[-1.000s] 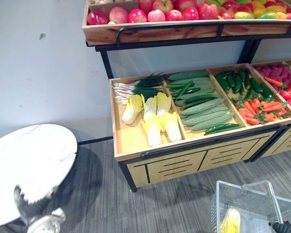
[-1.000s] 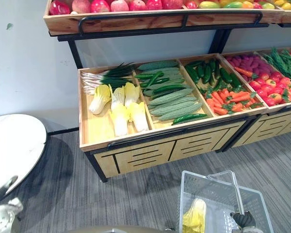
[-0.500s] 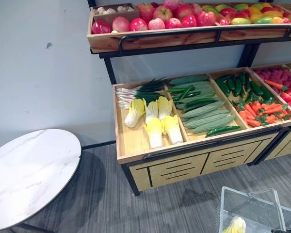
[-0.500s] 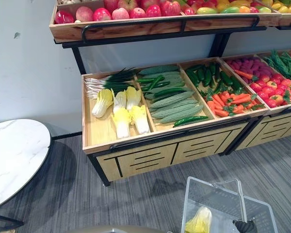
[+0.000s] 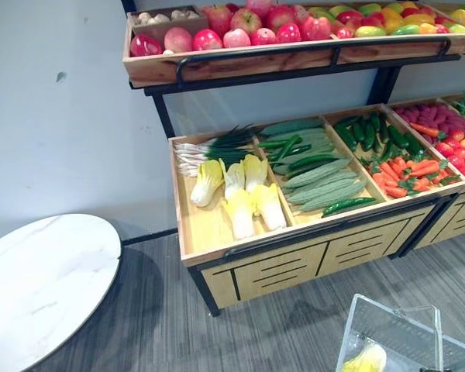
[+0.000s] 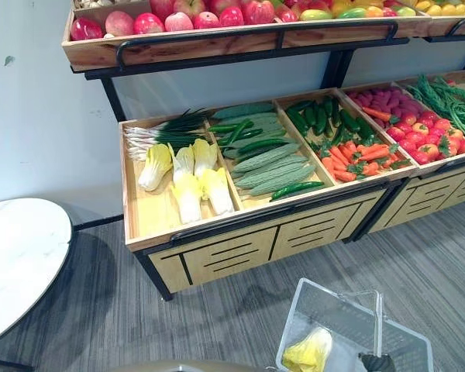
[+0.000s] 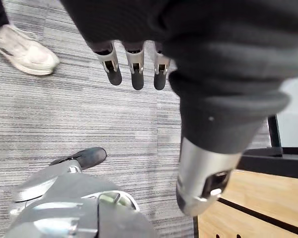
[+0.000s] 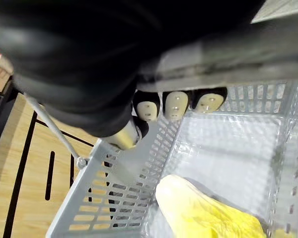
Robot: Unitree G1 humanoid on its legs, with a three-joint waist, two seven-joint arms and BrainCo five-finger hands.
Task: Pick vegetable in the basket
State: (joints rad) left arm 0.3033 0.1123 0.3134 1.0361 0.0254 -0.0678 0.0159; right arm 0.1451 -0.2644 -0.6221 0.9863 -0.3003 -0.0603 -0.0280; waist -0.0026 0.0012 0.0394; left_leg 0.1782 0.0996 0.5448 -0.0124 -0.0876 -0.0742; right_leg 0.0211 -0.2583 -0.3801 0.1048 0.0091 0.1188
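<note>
Below the wooden stand (image 5: pixel 294 263), on grey floor (image 5: pixel 139 325), your right hand (image 8: pixel 176 105) looks curled round the handle (image 8: pixel 238 49) of the plastic basket (image 6: pixel 325 302). A yellow cabbage (image 6: pixel 306 353) lies inside, just beneath those fingers. Your left hand (image 7: pixel 134 64) hangs with straight fingers, holding nothing. Floor runs between basket, stand and the round white table (image 5: pixel 39 279).

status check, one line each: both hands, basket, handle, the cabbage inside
left hand: open, empty, above the floor
right hand: shut on the handle
basket: upright, carried by its handle
handle: raised, gripped
cabbage: lying in the basket
</note>
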